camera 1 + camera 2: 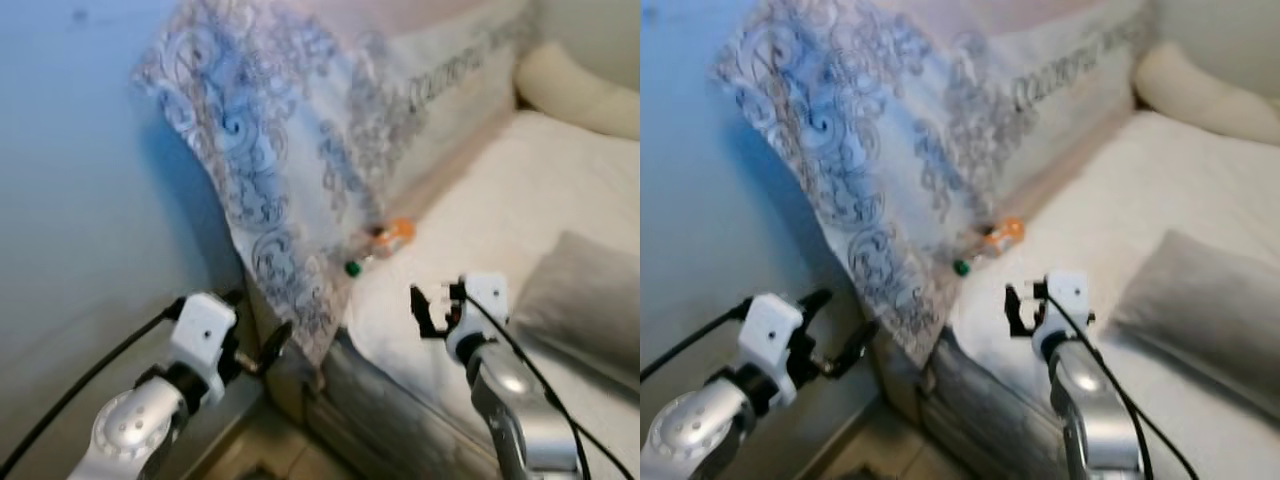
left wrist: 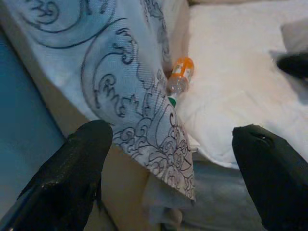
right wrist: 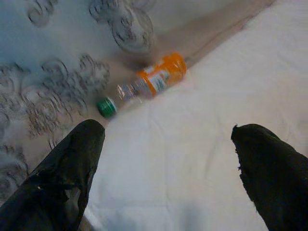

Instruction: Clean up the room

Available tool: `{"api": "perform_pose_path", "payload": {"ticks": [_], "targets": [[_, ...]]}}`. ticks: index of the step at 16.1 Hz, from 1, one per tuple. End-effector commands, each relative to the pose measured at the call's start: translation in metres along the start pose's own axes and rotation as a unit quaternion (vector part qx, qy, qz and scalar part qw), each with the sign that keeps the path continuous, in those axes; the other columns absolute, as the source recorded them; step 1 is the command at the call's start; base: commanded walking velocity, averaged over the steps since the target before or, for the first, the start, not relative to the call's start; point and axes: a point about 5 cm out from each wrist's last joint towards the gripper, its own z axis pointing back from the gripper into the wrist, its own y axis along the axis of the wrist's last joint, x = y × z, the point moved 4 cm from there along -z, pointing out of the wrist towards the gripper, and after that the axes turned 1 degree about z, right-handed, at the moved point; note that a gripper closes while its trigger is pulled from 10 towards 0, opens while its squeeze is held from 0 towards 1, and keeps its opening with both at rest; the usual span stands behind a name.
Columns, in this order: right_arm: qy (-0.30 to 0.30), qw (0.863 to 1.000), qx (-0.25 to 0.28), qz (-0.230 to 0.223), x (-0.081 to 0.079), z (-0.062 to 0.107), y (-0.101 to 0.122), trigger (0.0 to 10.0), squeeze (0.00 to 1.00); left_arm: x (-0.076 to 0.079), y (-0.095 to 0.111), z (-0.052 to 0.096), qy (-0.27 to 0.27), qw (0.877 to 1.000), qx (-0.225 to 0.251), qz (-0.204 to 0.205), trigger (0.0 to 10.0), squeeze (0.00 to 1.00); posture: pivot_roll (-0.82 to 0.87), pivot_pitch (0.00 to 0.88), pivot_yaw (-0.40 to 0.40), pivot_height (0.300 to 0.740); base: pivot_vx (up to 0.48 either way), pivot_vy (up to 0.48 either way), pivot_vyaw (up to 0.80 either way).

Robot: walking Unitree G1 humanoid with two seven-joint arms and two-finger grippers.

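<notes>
There's the bottle (image 3: 144,85), lying on its side on the white bed (image 1: 520,200), tucked right up against the edge of the patterned cloth (image 1: 270,170) that hangs down beside the mattress. Green cap at one end, orange label at the other; its long axis runs along that cloth edge, cap end nearer the robot, orange end pointing away toward the pillows (image 1: 585,90).

Now the right gripper (image 1: 437,308): it hovers over the sheet just short of the bottle, fingers spread wide, nothing between them. In its wrist view the bottle sits ahead and between the two black fingertips (image 3: 72,159), slightly toward the cloth side.

The left gripper (image 1: 262,342), also spread and empty, hangs about as high, off the bed's corner, with the cloth's hem between it and the bottle.

So the right arm looks nearer and has the clear line. A reach forward, jaws closing across the bottle's narrow width, seems the call.
</notes>
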Motion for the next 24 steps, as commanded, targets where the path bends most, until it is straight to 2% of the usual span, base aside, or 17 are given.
{"api": "perform_pose_path", "payload": {"ticks": [1,2,3,6,8,9,10,11,12,13,16,24], "targets": [[-0.003,1.000,-0.002,0.003,0.003,0.003,-0.001,10.0,1.00,-0.005,-0.001,0.003,0.020,1.000,-0.004,0.004,10.0,0.59,0.04,0.000,0.005,0.740,0.000,0.000,0.00],[-0.008,0.999,0.042,0.021,0.005,0.012,0.008,10.0,1.00,-0.017,-0.007,0.009,0.090,0.995,-0.004,0.037,10.0,0.00,0.03,0.000,0.006,0.740,0.000,0.000,0.00],[-0.010,0.998,0.052,0.023,0.006,0.015,0.010,10.0,1.00,-0.019,-0.009,0.010,0.108,0.993,-0.004,0.043,10.0,0.00,0.03,0.000,0.006,0.740,0.000,0.000,0.00],[-0.005,0.998,0.060,0.026,0.010,0.029,0.007,10.0,1.00,-0.035,-0.008,0.011,0.192,0.981,0.003,0.005,10.0,0.00,0.04,0.000,-0.010,0.740,0.000,0.000,0.00],[0.037,0.997,0.054,0.046,-0.002,0.028,0.003,10.0,1.00,-0.035,-0.006,0.007,0.190,0.982,0.005,-0.002,10.0,0.00,0.04,0.000,-0.021,0.740,0.000,-0.144,0.25],[0.044,0.996,0.057,0.050,-0.004,0.027,0.005,10.0,0.35,-0.036,-0.005,0.006,0.191,0.982,0.007,-0.001,10.0,0.00,0.04,0.000,-0.029,0.740,0.000,-0.480,0.49],[0.047,0.996,0.059,0.052,-0.004,0.025,0.007,10.0,0.00,-0.035,-0.004,0.005,0.192,0.981,0.008,-0.001,10.0,0.00,0.04,0.000,-0.033,0.740,0.000,-0.480,0.49],[0.049,0.996,0.063,0.050,-0.004,0.024,0.010,10.0,0.00,-0.035,-0.004,0.004,0.195,0.981,0.010,-0.003,10.0,0.00,0.04,0.000,-0.040,0.740,0.000,-0.480,0.00],[0.044,0.997,0.054,0.015,-0.002,0.021,0.009,10.0,0.00,-0.034,-0.003,0.002,0.197,0.980,0.014,-0.007,10.0,0.00,0.04,0.000,-0.042,0.740,0.000,-0.292,0.00],[0.046,0.997,0.052,0.020,-0.002,0.020,0.008,10.0,0.00,-0.035,-0.005,0.001,0.199,0.980,0.009,-0.001,10.0,0.00,0.04,0.000,-0.047,0.740,0.000,0.000,0.00],[0.041,0.998,0.041,0.039,-0.002,0.020,0.005,10.0,0.00,-0.031,-0.001,-0.001,0.180,0.983,0.013,-0.020,10.0,0.00,0.04,0.000,-0.050,0.740,0.000,0.000,0.00],[0.026,0.999,0.041,0.015,-0.003,0.022,0.001,10.0,0.00,-0.027,0.001,-0.001,0.164,0.986,0.015,-0.016,10.0,0.00,0.05,0.000,-0.022,0.740,0.060,0.000,0.00]]}}
